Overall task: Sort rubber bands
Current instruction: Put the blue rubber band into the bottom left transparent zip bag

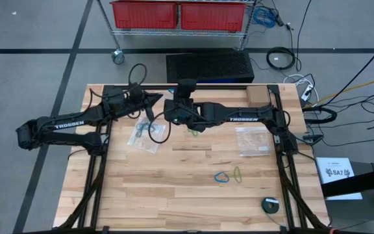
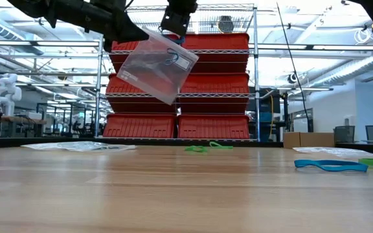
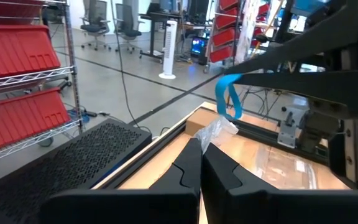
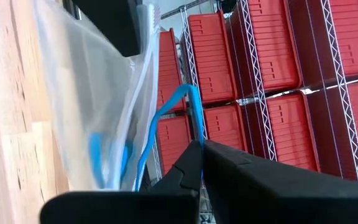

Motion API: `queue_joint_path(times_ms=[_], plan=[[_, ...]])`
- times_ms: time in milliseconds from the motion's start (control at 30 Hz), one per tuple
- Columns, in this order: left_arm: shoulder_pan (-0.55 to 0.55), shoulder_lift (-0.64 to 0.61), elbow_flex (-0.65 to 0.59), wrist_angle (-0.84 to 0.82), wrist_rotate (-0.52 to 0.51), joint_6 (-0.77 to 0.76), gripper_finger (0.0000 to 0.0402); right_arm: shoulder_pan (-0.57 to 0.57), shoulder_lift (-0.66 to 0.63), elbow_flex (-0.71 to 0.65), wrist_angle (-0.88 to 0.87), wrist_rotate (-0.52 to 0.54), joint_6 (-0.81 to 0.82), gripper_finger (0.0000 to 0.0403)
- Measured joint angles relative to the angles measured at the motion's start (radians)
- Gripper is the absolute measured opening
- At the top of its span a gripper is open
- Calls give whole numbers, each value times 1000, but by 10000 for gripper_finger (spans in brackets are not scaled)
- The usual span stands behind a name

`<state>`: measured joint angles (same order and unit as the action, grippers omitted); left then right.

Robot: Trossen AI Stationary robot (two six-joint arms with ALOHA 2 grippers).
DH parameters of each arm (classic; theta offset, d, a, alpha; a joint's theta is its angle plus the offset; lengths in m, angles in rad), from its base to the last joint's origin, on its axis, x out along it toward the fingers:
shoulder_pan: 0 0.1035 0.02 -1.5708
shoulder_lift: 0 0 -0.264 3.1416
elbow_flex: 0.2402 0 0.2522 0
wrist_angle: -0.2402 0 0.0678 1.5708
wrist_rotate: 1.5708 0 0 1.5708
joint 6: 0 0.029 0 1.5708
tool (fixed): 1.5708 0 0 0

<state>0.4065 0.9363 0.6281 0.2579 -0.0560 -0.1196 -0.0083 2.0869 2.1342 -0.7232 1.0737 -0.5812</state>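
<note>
Several rubber bands still unsorted: blue band (image 1: 221, 177) and yellow-green band (image 1: 237, 174) loose near the table's front, green bands (image 1: 193, 132) (count unclear) by the middle. Left gripper (image 3: 199, 163) pinched shut on clear bag (image 2: 155, 63), held aloft over the table's rear. Right gripper (image 4: 199, 155) clamped on a blue rubber band (image 4: 166, 115) at the bag's mouth, more blue already inside. Judged partly done, with bagging under way.

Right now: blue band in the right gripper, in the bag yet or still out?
Still out. The right gripper pinches the blue band at the lifted clear bag, whose mouth the left gripper holds; the lower loop hangs outside the plastic.
</note>
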Motion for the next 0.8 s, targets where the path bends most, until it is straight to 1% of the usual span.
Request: queue_joint_path(times_ms=[333, 567, 800], plan=[[1, 0, 0, 2, -9, 0, 2, 4, 0, 0, -7, -1, 2, 0], [15, 0, 0, 3, -9, -7, 2, 12, 0, 0, -56, -3, 45, 0], [15, 0, 0, 4, 2, -15, 2, 6, 1, 0, -69, -62, 71, 0]])
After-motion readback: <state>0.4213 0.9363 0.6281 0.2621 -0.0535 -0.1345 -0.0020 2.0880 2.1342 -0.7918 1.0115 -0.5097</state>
